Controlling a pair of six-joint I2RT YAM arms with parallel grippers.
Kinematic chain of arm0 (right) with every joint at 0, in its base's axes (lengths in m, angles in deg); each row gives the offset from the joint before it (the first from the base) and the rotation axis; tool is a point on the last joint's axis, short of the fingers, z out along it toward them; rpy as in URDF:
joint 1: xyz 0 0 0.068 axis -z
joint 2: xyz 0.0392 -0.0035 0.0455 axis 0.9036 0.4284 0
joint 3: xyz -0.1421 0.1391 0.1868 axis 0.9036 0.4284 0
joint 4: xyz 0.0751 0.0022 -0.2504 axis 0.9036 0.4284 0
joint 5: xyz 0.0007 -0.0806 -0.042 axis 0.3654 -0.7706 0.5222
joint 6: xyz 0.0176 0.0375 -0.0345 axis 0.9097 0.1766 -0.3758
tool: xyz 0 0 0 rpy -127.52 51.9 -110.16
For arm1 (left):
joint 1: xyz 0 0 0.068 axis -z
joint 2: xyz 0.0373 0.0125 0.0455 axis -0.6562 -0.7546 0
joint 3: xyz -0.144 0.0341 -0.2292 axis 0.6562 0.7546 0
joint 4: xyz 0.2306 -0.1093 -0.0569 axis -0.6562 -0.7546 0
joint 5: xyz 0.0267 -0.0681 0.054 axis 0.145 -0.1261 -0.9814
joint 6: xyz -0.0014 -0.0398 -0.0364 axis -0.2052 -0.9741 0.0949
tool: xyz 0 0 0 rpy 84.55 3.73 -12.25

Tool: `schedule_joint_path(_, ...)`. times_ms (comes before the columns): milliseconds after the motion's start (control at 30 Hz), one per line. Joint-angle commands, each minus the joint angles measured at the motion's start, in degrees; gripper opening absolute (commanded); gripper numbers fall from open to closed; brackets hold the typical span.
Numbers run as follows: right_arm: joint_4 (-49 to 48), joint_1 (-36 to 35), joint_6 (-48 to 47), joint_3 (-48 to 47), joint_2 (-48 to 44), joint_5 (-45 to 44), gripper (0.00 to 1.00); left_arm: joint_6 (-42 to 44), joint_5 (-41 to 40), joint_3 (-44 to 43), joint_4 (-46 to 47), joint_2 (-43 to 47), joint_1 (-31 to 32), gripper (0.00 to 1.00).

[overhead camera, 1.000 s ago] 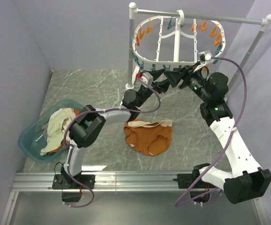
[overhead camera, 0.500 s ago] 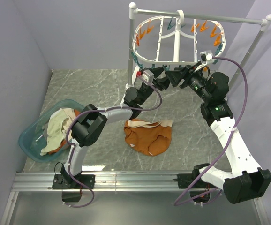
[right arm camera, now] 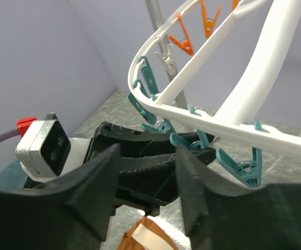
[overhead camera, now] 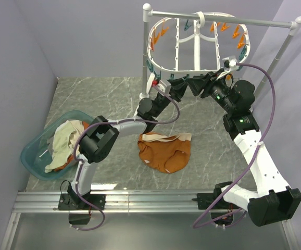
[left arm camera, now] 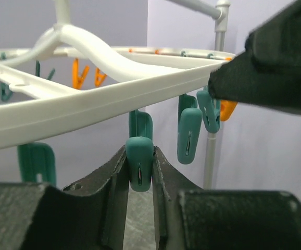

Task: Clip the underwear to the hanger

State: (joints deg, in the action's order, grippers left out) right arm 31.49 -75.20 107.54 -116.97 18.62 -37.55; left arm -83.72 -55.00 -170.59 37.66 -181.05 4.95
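Observation:
The rust-orange underwear [overhead camera: 165, 151] with its cream waistband lies flat on the marble table between the arms; a corner of it shows in the right wrist view [right arm camera: 145, 237]. The white oval hanger [overhead camera: 196, 46] hangs by its hook from the metal bar. My left gripper [overhead camera: 180, 86] is raised under the hanger's near rim [left arm camera: 114, 99] and is shut on a teal clothespin [left arm camera: 140, 164] hanging there. My right gripper [overhead camera: 196, 83] is open and empty right beside it, its jaws standing on either side of the left gripper's fingers [right arm camera: 155, 153].
A grey-white pole stand [overhead camera: 147, 52] with a top bar carries the hanger at the back. A teal basin [overhead camera: 33, 156] at the left holds a pale green-cream cloth [overhead camera: 63, 143] and other garments. More teal clothespins [left arm camera: 188, 138] and orange ones [overhead camera: 239, 36] ring the hanger.
My left gripper has risen to the hanger's near rim and closed on a teal clothespin. The hanger has tilted, its far side lifting slightly. The underwear has not moved.

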Motion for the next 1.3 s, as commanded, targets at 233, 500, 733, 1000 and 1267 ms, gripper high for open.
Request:
schedule_joint_path(233, 0.0, 0.4, -4.1, -0.3, 0.0, -5.3, 0.39, 2.4, 3.9, 5.5, 8.8, 9.2, 0.0, 0.23)
schedule_joint_path(500, -1.7, 0.0, -4.5, -0.6, 1.3, -3.6, 0.34, 2.2, 4.4, 4.8, 6.5, 10.4, 0.1, 0.20)
schedule_joint_path(733, -4.8, -1.3, -3.7, 0.3, 0.2, -3.4, 0.35, 2.5, 5.3, 6.0, 5.0, 11.5, 0.6, 0.18)
schedule_joint_path(1000, -6.1, -2.8, -4.0, 0.6, 1.2, -3.5, 0.37, 3.0, 6.0, 7.0, 4.0, 12.4, 0.9, 0.19)
schedule_joint_path(1267, -5.3, -3.6, -6.8, 0.0, 1.6, -1.5, 0.59, 3.0, 6.6, 6.6, 3.9, 12.2, 0.9, 0.19)
